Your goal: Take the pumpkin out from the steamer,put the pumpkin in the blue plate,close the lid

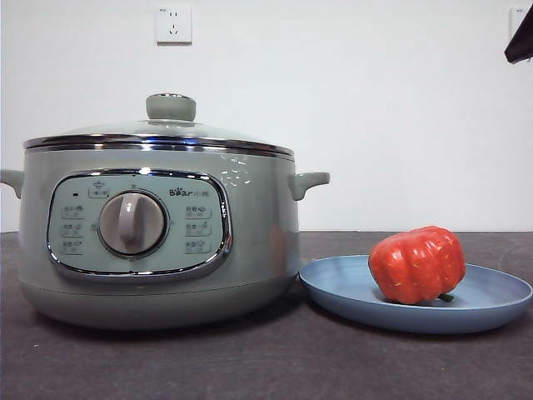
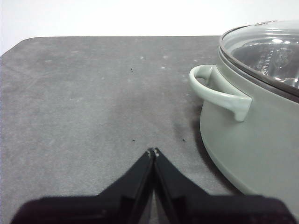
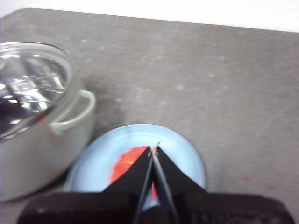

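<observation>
While both of my arms are held clear of the work, the items stand as follows, left to right across the front view. The steamer: large, round, pale sage green, chrome rim, a stubby handle on each side, a front panel with one grey dial and a "Bear" logo; it stands on the dark grey table. The lid: domed glass, chrome edge, sage-green knob, seated squarely on the steamer's rim. The blue plate: wide, shallow, light blue, matte, just beside the steamer's base, its near edge appearing to touch it. The pumpkin: glossy red-orange, ribbed, lying tipped on its side in the plate with the small dark stem low against the plate's surface. A white wall socket hangs above the steamer; nothing stands between pot and plate. My left gripper has its jaws pressed together on nothing, held over bare table beside the steamer's side handle, a spot the front view cuts off. My right gripper, likewise clamped empty, hangs above the plate and hides part of the pumpkin; its wrist view shows only part of the plate's round outline. In the front view, only a black tip shows at the upper right corner.
</observation>
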### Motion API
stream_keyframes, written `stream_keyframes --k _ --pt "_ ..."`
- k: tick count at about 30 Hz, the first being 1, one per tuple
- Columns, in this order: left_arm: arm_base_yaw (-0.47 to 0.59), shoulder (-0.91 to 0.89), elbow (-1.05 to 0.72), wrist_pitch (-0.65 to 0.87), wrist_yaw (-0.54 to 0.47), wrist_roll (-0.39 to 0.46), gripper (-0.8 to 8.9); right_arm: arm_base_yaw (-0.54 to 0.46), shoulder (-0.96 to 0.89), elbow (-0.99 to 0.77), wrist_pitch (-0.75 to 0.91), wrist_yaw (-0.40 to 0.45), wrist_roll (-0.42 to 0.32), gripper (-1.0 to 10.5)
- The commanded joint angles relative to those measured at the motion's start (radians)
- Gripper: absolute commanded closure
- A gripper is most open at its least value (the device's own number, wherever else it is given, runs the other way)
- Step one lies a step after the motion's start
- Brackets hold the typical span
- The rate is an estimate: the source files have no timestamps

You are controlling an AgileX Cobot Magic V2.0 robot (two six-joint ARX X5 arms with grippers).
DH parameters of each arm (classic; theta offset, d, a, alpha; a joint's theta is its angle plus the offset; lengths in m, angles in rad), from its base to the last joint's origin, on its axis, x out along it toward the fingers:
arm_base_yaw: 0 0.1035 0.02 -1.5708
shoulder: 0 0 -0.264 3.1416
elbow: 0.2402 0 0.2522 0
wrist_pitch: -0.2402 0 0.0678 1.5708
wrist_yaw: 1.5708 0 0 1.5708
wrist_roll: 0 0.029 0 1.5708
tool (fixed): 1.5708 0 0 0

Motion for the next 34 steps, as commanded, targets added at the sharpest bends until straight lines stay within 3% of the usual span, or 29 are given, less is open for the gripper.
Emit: stream_keyframes --k 1,9,12,16,23,28,34 --pt "0.004 -0.003 -0.018 0.003 -0.002 0.001 8.17 0.001 -0.003 -0.011 0.002 0.085 -0.070 9.6" --pt "0.004 -0.003 -0.018 0.003 -0.002 0.001 8.17 -0.058 -0.130 -0.012 -0.084 0.129 -0.068 9.6" --pt "0.004 -0.003 -0.018 0.003 -0.002 0.001 8.17 -0.153 -0.193 -0.024 -0.098 0.050 -0.068 9.6" --pt "0.004 -0.003 -0.018 0.003 -0.002 0.001 8.17 -0.312 -0.288 -0.089 -0.083 -0.127 -0.084 9.6" --pt "0.004 -0.003 -0.018 0.003 -0.001 0.001 8.17 -0.502 -0.449 -0.312 0.050 -0.310 -0.089 9.6" --pt "0.004 -0.003 -0.018 0.003 -0.002 0.001 8.17 -0.545 -0.522 -0.458 0.176 -0.378 -0.095 9.6" --pt "0.004 -0.003 -0.018 0.003 -0.001 0.001 8.17 -0.549 -0.560 -0.537 0.202 -0.380 -0.103 9.6"
